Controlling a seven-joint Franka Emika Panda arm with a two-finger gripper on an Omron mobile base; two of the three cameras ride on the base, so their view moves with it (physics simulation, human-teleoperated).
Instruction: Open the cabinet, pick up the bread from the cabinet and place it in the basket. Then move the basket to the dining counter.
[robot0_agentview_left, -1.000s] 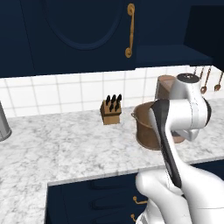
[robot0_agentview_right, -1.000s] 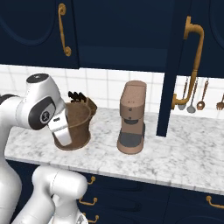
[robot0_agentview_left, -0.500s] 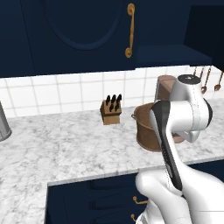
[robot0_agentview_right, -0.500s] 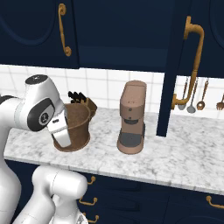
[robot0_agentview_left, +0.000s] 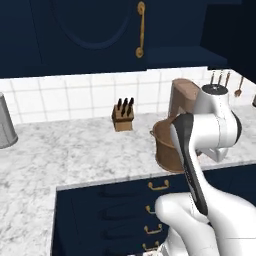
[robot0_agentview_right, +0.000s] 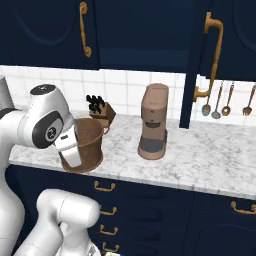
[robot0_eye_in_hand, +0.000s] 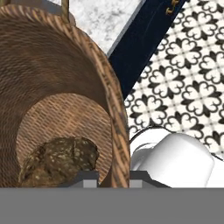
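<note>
**A:** What is changing for you over this last second?

**B:** My base is backing away from the counter, and the basket is coming with me. My gripper (robot0_eye_in_hand: 114, 177) is staying clamped on the basket (robot0_eye_in_hand: 105, 78), one of my fingers (robot0_eye_in_hand: 89, 176) inside its rim and the other outside. The basket (robot0_agentview_right: 90, 135) is nearer the counter's front edge than a second ago, with the knife block (robot0_agentview_right: 100, 111) just behind it and the coffee machine (robot0_agentview_right: 152, 122) near its side.

**A:** And the bread?

**B:** The bread (robot0_eye_in_hand: 59, 159) is lying on the basket's floor, against the wall nearest my fingers. (That half of the job is looking finished to me.)

**A:** So what is that movement telling you?

**B:** I'm reading it as a settled grip, not a stall. My jaws are pinching the woven wall and not creeping tighter. The basket's base seems to be resting on the marble worktop (robot0_agentview_left: 75, 155) with no gap I can make out, but I'm already taking the basket away.

**A:** The cabinet?

**B:** The cabinet (robot0_agentview_right: 192, 75), above and beyond the basket, is standing with one door swung out edge-on. What's remaining is carrying the basket over to the dining counter, and a one-sided hold on the rim is likely to tip it.
</note>
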